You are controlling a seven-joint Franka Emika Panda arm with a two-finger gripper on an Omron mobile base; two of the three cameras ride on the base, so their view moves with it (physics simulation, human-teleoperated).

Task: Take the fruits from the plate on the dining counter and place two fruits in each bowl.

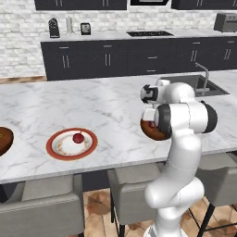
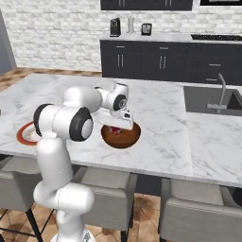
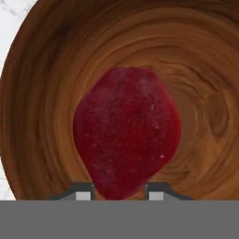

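Left base view: marble worktop (image 1: pixel 92 97), plate (image 1: pixel 71 144) left of arm-hidden bowl (image 1: pixel 152 131); claw (image 3: pixel 120 192) grasps red fruit (image 3: pixel 126 130).

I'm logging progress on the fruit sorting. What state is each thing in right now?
Gripper: shut on the red fruit, over the near bowl.
Red fruit: held over the bowl's inside.
Near bowl: upright on the counter.
Plate: one cherry left on it.
Far bowl: upright at the frame edge, contents hidden.
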